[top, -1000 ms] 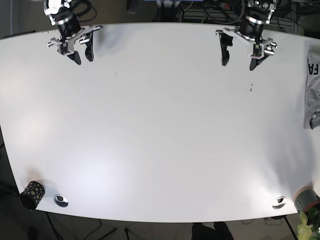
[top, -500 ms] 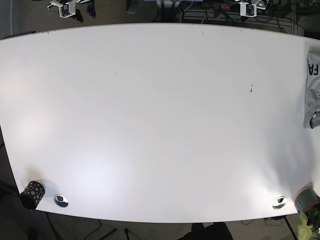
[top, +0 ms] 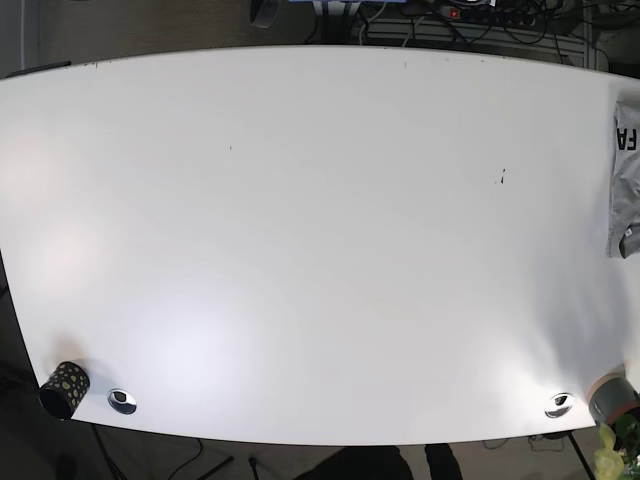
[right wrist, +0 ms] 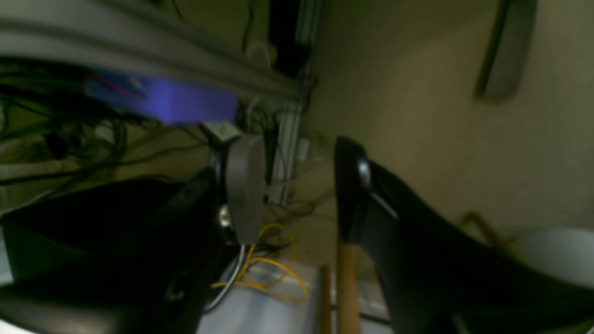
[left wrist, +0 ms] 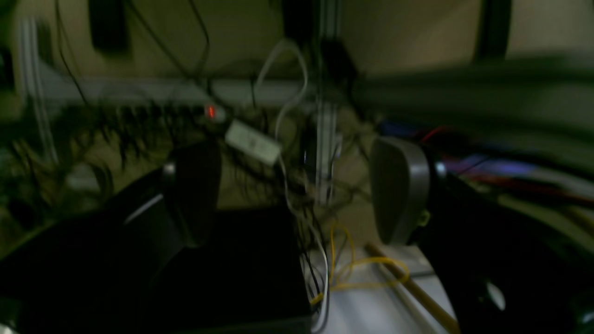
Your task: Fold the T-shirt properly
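Grey T-shirt [top: 626, 180], black lettering, bunched at table's right edge, mostly cropped

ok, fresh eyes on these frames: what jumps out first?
The wide white table fills the base view with neither arm in it, and the grey T-shirt is only a sliver at that view's right edge. Both wrist views are dark and blurred, looking at cables off the table: the left hand is part open, the right hand is part shut, and both hold nothing.
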